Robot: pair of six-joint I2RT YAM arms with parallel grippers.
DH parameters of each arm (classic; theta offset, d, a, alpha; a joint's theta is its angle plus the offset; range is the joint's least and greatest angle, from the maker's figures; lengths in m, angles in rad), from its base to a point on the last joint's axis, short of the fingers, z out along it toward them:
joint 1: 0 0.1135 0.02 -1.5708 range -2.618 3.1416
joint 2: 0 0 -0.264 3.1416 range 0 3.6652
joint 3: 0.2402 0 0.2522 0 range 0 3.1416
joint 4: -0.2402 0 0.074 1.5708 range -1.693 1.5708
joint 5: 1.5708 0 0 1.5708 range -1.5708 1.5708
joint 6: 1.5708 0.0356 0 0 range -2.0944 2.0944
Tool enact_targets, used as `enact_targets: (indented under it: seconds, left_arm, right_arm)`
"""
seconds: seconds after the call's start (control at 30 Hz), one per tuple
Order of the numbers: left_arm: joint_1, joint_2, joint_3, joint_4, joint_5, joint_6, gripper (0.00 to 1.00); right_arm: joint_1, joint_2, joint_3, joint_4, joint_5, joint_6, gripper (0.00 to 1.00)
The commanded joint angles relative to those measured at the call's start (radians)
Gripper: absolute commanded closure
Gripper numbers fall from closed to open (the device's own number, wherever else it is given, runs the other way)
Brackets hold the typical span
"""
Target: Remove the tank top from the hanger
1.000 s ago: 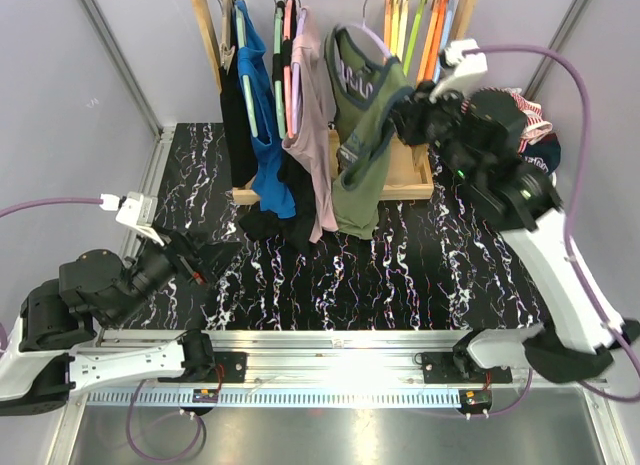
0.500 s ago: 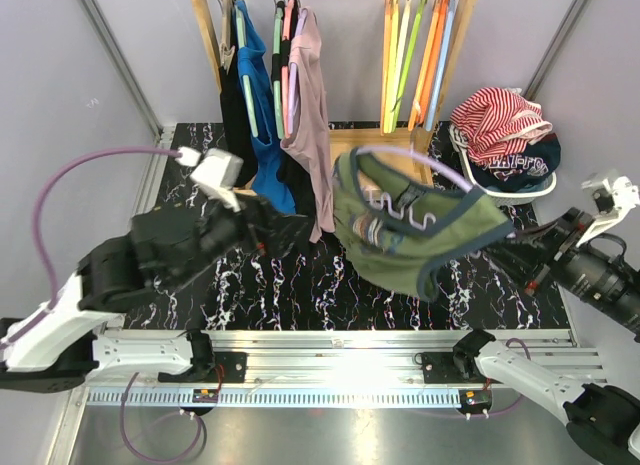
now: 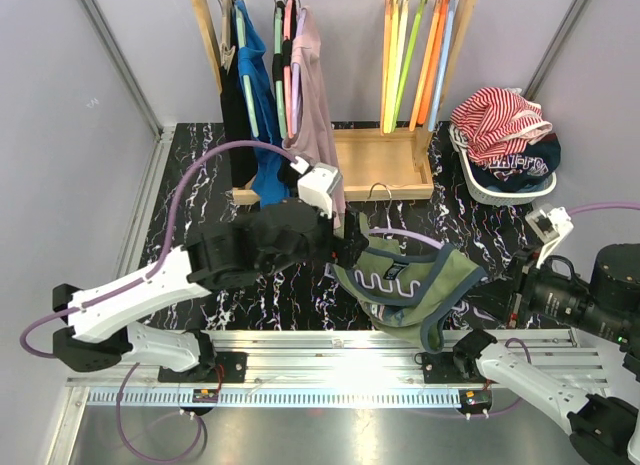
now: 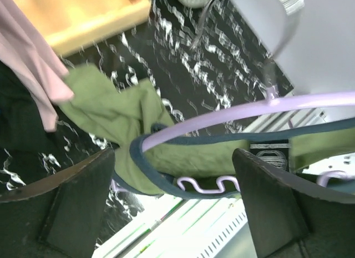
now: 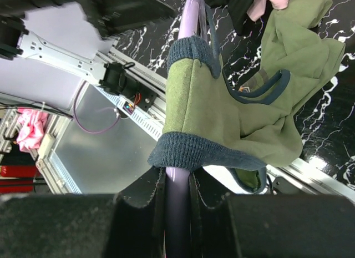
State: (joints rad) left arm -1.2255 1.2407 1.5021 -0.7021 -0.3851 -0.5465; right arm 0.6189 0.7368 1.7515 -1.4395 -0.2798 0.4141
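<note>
Two things bug me about this one. The tank top is fully on the hanger, and the pair sits just in front of the rack, on the arms' side of it, over the tabletop. I can't tell if the hem is touching the tabletop or hanging just clear of it.

The right hand is pinching the end of the hanger's purple arm. In its own camera, the green shoulder with the navy trim wraps around that same arm right up against the fingers. The left hand is spread wide, coming in from the left side. Both the hanger's curve and the navy neckline run across the gap between its fingers.

Worry one: if the left hand closes where it is now, I reckon it grabs plastic and cloth together. Then any pull just drags the whole hanger along and nothing slides off. It would need to catch cloth only.

Worry two: the right hand only has a thin round rod, and out at the tip. A sideways tug on the cloth could spin or lever the hanger in that pinch, maybe pop it out. And the shoulder bunched against those fingers has to come off over that same end, so it could jam there unless the other side goes first.

Smaller one: the hook points back at the rack, so swinging that way might snag something hanging there.
</note>
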Motion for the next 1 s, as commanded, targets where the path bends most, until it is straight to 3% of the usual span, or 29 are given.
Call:
enact_targets:
  seconds: [0.0, 0.33, 0.43, 0.63, 0.7, 0.77, 0.97]
  left_arm:
    - [0.000, 0.012, -0.041, 0.021, 0.029, -0.096, 0.15]
    - [0.001, 0.052, -0.146, 0.039, 0.014, -0.156, 0.31]
    - [0.017, 0.081, -0.158, 0.035, 0.012, -0.151, 0.41]
    - [0.057, 0.086, -0.213, 0.039, 0.026, -0.150, 0.69]
    - [0.069, 0.082, -0.218, 0.030, 0.020, -0.150, 0.87]
    - [0.070, 0.065, -0.210, 0.013, -0.007, -0.145, 0.98]
    - [0.153, 0.034, -0.166, -0.027, -0.002, -0.081, 1.00]
  right_arm:
    - [-0.001, -0.013, 0.002, 0.060, 0.016, 0.046, 1.00]
    - [-0.001, -0.025, -0.032, 0.096, 0.005, 0.080, 1.00]
    - [-0.001, -0.025, -0.027, 0.099, 0.002, 0.084, 1.00]
    - [-0.001, -0.037, -0.015, 0.100, 0.007, 0.097, 1.00]
    - [-0.001, -0.042, -0.021, 0.090, 0.013, 0.097, 1.00]
    - [-0.001, -0.043, -0.024, 0.077, 0.028, 0.095, 1.00]
    - [-0.001, -0.057, -0.020, 0.076, 0.063, 0.091, 1.00]
